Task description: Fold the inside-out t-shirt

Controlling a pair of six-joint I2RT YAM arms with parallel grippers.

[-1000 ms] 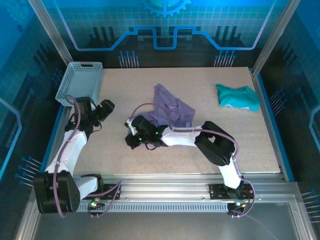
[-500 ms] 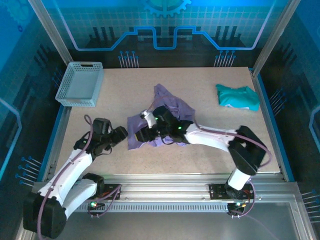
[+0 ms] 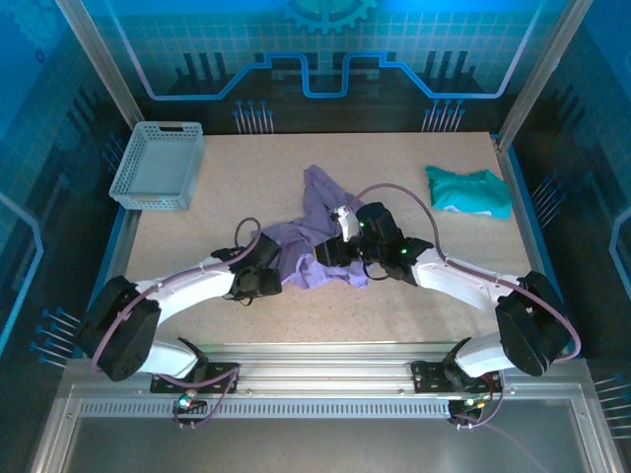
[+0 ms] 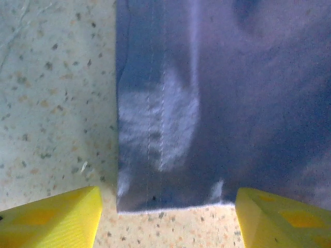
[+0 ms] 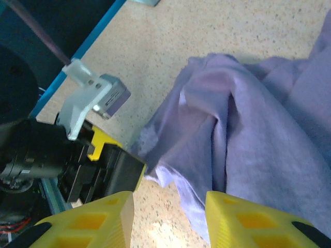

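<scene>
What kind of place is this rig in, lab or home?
Most likely an enclosed robot lab cell, not a home: a speckled table fenced by aluminium posts and blue printed panels, a metal mounting rail along its near edge, and a lavender t-shirt laid out as the workpiece.

White arms, black joints, purple cables (loosely looped), yellow fingers on left hand, right hand
</scene>
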